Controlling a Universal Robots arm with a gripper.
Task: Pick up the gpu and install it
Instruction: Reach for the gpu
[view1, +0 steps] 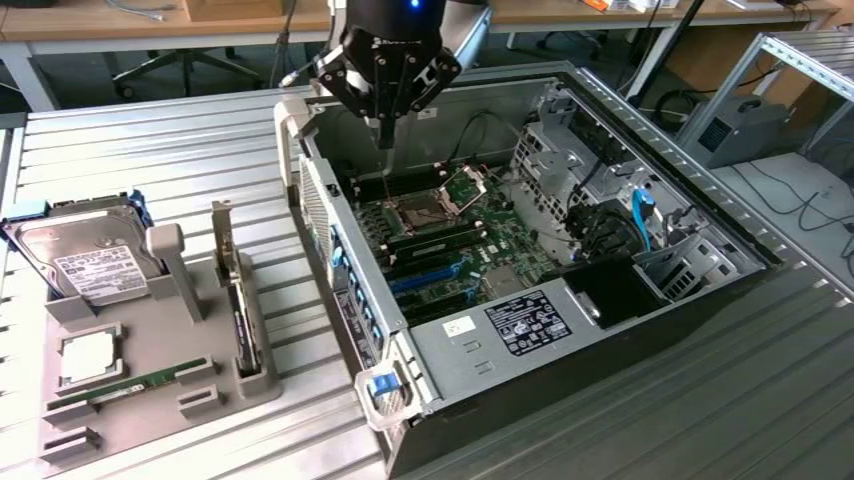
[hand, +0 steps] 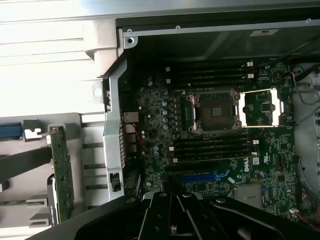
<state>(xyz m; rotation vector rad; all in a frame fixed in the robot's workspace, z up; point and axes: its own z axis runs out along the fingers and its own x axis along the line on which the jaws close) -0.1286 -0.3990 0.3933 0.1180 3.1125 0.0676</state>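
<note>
The gpu (view1: 240, 305) stands on its edge in a slot of the grey holder (view1: 160, 400) at the exterior view's left, outside the computer case. In the wrist view the gpu (hand: 62, 172) shows as a thin green board with a silver bracket at one end. My gripper (view1: 384, 135) hangs over the far end of the open case (view1: 441, 370), above the motherboard (view1: 454, 245), well apart from the gpu. Its fingers are shut together with nothing between them. In the wrist view the gripper (hand: 173, 202) sits over the board near a blue slot (hand: 202, 177).
The holder also carries a silver hard drive (view1: 87, 262), a square chip (view1: 88, 358) and a narrow memory stick (view1: 131, 383). The motherboard has an open processor socket (hand: 214, 111). The case's walls and blue cables (view1: 646, 220) rise around it. Desks and chairs stand behind.
</note>
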